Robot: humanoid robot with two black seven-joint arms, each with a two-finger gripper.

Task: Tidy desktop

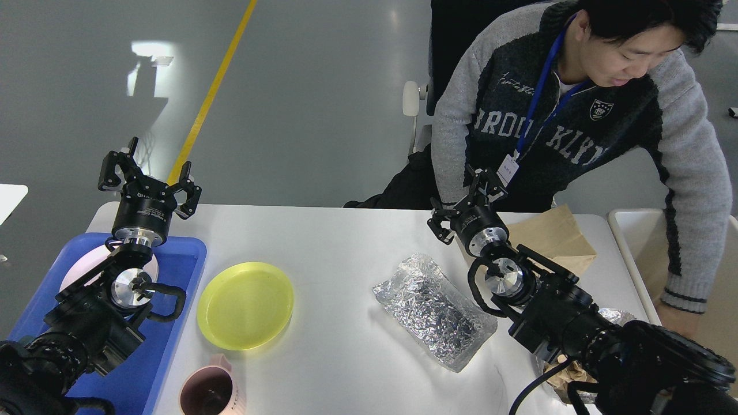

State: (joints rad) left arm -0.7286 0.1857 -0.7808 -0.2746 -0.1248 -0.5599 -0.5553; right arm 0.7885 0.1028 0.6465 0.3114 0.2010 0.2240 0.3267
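At the bottom edge of the frame, nearest the camera, a pink mug stands on the bench, the white desktop that fills the middle of the frame from left to right. Just above it lies a yellow plate, and to the right of centre a crumpled foil packet. A brown paper bag sits at the upper right of the bench, partly behind the right arm, and more crumpled paper and foil shows under that arm at lower right.

The left gripper hangs over the far end of the blue tray at the left, fingers spread and empty; a white plate already lies in the tray. The right gripper is raised above the bench near the paper bag, its fingers apart and holding nothing.

The tidying looks barely begun: most things are still loose on the bench. A likely next move is for the left arm to lower onto the yellow plate's rim, which needs a shallow, edge-on grip, or for the right to pinch the foil packet, which may crush or slip.

The bench is smooth and glossy. Beyond it is grey floor with a yellow line; a seated person leans toward a cream bin at the right edge.
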